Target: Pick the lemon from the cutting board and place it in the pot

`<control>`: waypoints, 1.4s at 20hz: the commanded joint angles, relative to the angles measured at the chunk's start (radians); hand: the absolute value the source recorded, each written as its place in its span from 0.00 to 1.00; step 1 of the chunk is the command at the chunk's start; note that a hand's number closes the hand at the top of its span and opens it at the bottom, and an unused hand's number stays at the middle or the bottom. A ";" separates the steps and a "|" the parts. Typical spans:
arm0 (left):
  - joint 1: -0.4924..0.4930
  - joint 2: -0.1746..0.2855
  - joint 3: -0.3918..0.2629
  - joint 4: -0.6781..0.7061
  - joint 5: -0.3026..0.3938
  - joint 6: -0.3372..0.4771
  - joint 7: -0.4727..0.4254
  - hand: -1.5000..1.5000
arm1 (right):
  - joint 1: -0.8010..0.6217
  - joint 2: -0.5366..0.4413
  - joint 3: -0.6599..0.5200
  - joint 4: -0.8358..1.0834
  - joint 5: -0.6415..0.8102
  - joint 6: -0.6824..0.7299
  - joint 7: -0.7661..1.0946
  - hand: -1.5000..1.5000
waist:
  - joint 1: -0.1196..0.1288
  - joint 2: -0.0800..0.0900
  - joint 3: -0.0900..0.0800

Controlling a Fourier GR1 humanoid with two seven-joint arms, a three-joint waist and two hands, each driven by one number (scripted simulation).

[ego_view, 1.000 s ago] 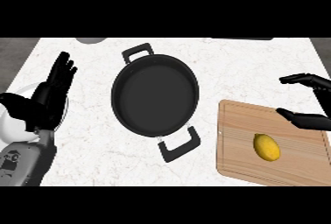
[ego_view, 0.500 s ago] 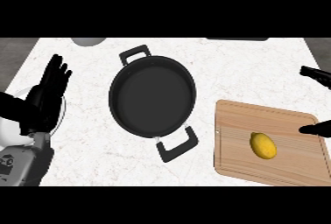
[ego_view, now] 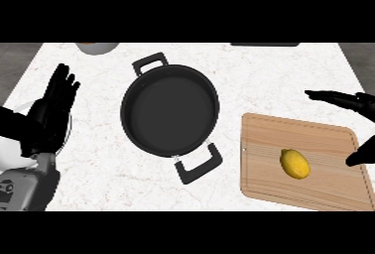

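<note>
A yellow lemon [ego_view: 294,163] lies on the wooden cutting board [ego_view: 307,134] at the lower right. The black pot [ego_view: 170,111] with two handles stands in the middle of the counter, with nothing inside. My right hand [ego_view: 353,102] shows at the right edge, open, its fingers spread above the board's far right side and its thumb lower by the board's right edge; it does not touch the lemon. My left hand [ego_view: 48,111] rests open at the left, fingers up, well left of the pot.
A pale bowl [ego_view: 96,47] is partly visible at the top edge, behind the pot. A dark object [ego_view: 264,44] sits at the top right edge. The white marble counter [ego_view: 271,79] spreads around the pot and board.
The view has shifted, so pot and board sit further left in the picture. My right hand now shows closer over the board's right side. The lemon has not moved on the board.
</note>
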State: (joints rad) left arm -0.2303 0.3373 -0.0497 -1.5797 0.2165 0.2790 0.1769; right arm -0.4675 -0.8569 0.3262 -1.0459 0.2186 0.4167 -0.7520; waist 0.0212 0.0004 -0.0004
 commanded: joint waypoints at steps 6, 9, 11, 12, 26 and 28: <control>0.073 -0.008 0.001 -0.077 -0.035 0.003 0.016 0.50 | 0.078 -0.003 0.119 -0.248 0.141 0.078 0.156 0.00 | -0.022 -0.004 0.000; 0.010 0.014 0.048 -0.040 -0.022 -0.029 0.054 0.50 | 0.138 0.022 0.103 -0.218 0.191 0.058 0.115 0.00 | -0.024 -0.001 0.000; 0.053 -0.011 0.075 -0.040 -0.013 -0.041 0.010 0.50 | 0.103 0.037 0.055 -0.298 0.169 0.154 0.214 0.00 | -0.022 -0.002 0.000; -0.013 -0.034 0.046 -0.009 -0.057 -0.014 0.032 0.50 | 0.107 0.083 0.064 -0.244 0.224 0.108 0.172 0.00 | -0.022 0.000 0.000; 0.057 -0.030 0.121 -0.052 -0.052 -0.123 0.029 0.50 | 0.148 0.190 -0.004 -0.184 0.452 0.096 0.206 0.00 | -0.017 0.000 0.000; 0.092 -0.086 0.072 -0.108 -0.102 -0.065 0.032 0.50 | 0.147 0.248 0.012 -0.113 0.499 0.021 0.160 0.00 | -0.015 0.000 0.001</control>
State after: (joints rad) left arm -0.1797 0.2788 0.0390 -1.6359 0.1482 0.2000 0.2055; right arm -0.3169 -0.6687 0.3408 -1.2304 0.6522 0.4778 -0.5503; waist 0.0035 0.0000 0.0000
